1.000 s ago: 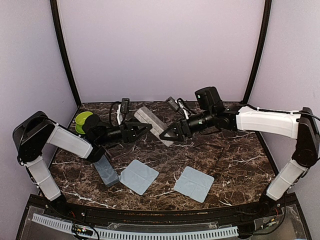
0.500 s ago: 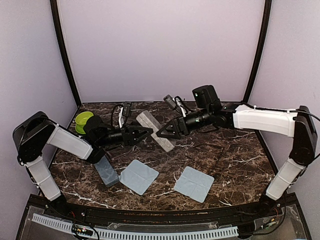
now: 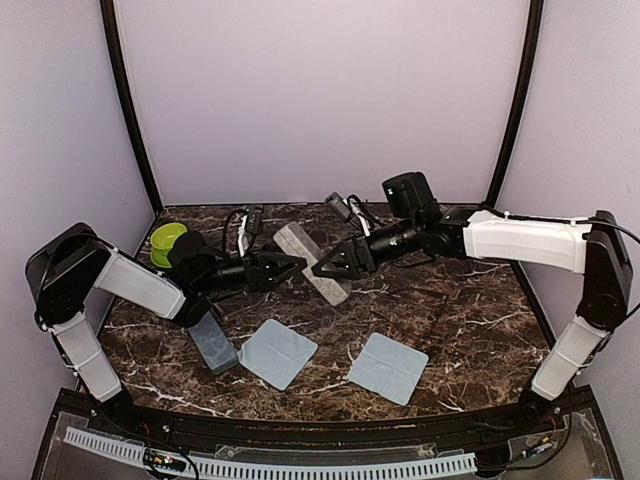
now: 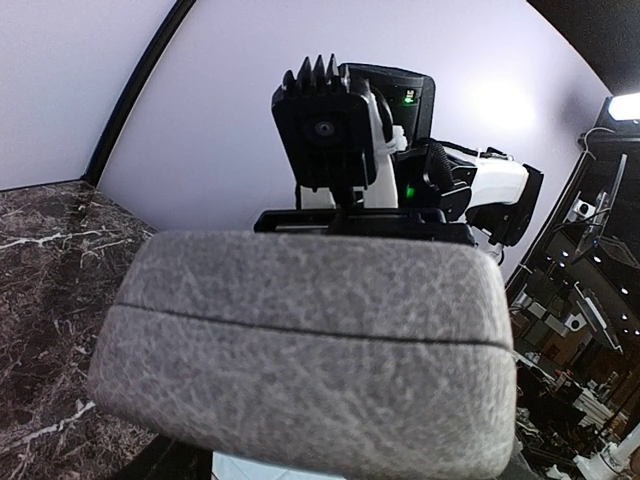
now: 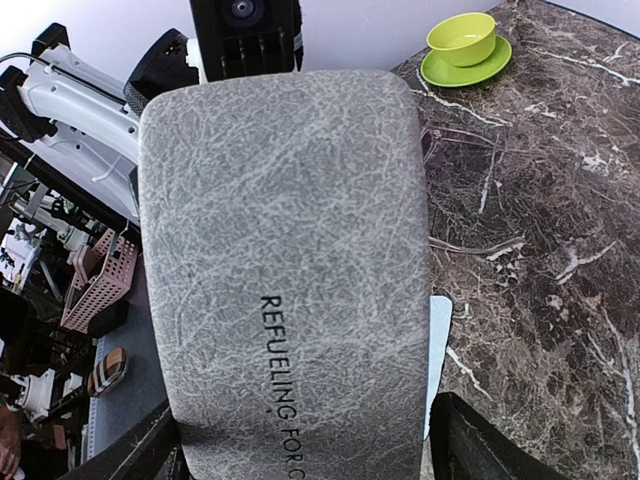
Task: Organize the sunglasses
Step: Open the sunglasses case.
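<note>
Meeting at one closed grey case (image 3: 293,243), the two arms face each other over the marble table (image 3: 470,310).

The left gripper (image 3: 290,266) has its jaws spread wide on the middle of the side of the grey case nearest it. It appears to be clamped there, though the case fills the left wrist view and hides the contact. The right gripper (image 3: 322,268) has a finger on each side of the case's middle, opposite the left gripper, and whether its fingers (image 5: 480,445) press the case I cannot tell. The case's printed face is turned toward the right wrist camera. A second grey case (image 3: 213,343) lies to the left of the grey case and nearer the arm bases. Two pale cloths (image 3: 278,353) (image 3: 388,368) lie nearer the bases as well. A green cup (image 3: 167,238) on its saucer stands well to the left of the grey case. The sunglasses show partly behind the case in the right wrist view, on the table.
</note>
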